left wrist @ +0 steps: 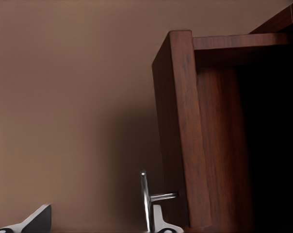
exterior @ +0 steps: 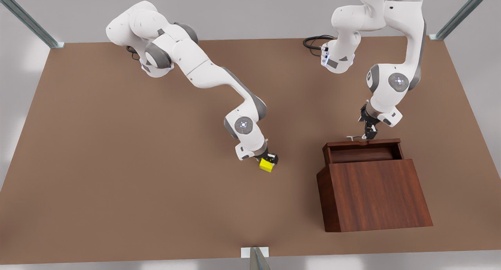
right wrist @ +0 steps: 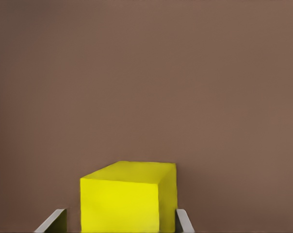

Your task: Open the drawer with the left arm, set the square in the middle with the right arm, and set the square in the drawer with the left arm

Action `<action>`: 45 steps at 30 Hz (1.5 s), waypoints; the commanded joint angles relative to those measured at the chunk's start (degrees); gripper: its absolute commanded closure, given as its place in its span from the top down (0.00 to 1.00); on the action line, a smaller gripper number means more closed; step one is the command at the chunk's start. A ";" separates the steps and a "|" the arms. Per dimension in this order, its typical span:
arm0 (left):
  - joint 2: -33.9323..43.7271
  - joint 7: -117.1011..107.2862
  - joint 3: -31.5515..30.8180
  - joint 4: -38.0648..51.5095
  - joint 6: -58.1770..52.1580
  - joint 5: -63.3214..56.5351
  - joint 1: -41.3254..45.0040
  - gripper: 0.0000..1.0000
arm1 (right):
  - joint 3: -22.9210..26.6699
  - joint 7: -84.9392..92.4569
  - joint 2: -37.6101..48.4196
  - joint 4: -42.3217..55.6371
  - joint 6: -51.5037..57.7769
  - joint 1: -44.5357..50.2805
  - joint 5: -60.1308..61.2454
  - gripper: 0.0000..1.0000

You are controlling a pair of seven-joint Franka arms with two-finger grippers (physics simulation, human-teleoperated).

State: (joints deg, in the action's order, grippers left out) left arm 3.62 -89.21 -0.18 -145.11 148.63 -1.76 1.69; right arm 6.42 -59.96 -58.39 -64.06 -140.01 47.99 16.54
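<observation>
- A wide brown bench fills the front view, and its near edge and the whole of the front view's left side lie bare.
- Near the front edge, toward the front view's right, stands a dark wood cabinet with a slanted top; open bench surrounds it on every side.
- The drawer is pulled out from the cabinet's far side, toward the arms' bases, and its inside is dark and shadowed.
- Around mid-bench, well apart from the cabinet, the small yellow square sits between the fingers of the right gripper.
- In the right wrist view the square is between the fingers, close against the right one but with a gap to the left one, so the fingers are open wider than the cube; whether it rests on the bench or is just above it cannot be told.
- Farther back, the left gripper hangs at the thin silver handle on the drawer's far face.
- In the left wrist view the handle stands just beside one finger, while the other finger is far off, so the fingers are spread wide and grip nothing.
</observation>
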 commanded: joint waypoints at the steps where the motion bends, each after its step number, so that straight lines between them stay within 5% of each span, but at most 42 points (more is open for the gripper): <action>1: 0.07 0.00 0.00 -0.09 -0.01 0.00 -0.02 1.00 | 0.00 0.02 0.55 -0.54 0.00 0.00 -0.11 1.00; 4: 1.12 0.00 0.00 -0.44 -1.24 0.00 0.42 1.00 | 0.00 1.59 8.72 -6.42 0.09 -0.09 -1.16 1.00; 6: 1.83 0.00 0.00 -1.14 -1.42 0.09 0.51 1.00 | -0.79 11.61 21.64 -17.94 3.33 -4.21 -1.25 1.00; 9: 2.79 0.00 0.00 -2.28 -1.42 0.09 0.51 1.00 | -8.00 31.21 37.03 -25.24 24.33 -22.13 -8.72 1.00; 12: 10.51 0.35 0.00 -2.81 -8.17 0.00 1.21 1.00 | -8.17 49.83 47.74 -27.87 38.14 -36.20 -18.30 1.00; 16: 14.75 19.93 -0.09 -0.53 -9.50 0.27 2.35 1.00 | -7.73 66.02 47.76 -20.94 48.15 -45.00 -22.87 1.00; 20: 5.79 57.04 -0.53 10.62 -12.83 0.44 8.67 1.00 | -7.56 72.26 46.87 -17.06 49.57 -51.06 -20.59 1.00; 25: -10.12 56.34 -2.10 38.31 -35.16 0.71 19.14 1.00 | -7.65 72.53 47.31 -16.45 50.54 -51.59 -20.94 1.00; 32: -37.72 48.08 -10.72 68.20 -36.40 0.35 21.78 1.00 | -7.47 72.44 47.23 -16.27 50.45 -51.94 -20.85 1.00; 45: -53.10 64.42 -10.63 77.70 -32.53 -6.06 26.70 1.00 | -7.65 72.44 46.17 -16.27 49.57 -53.44 -20.85 1.00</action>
State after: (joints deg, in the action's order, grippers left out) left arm -49.69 -24.70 -10.76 -67.42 116.73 -6.16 28.38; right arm -1.23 12.48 -12.22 -80.26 -90.44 -5.45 -4.23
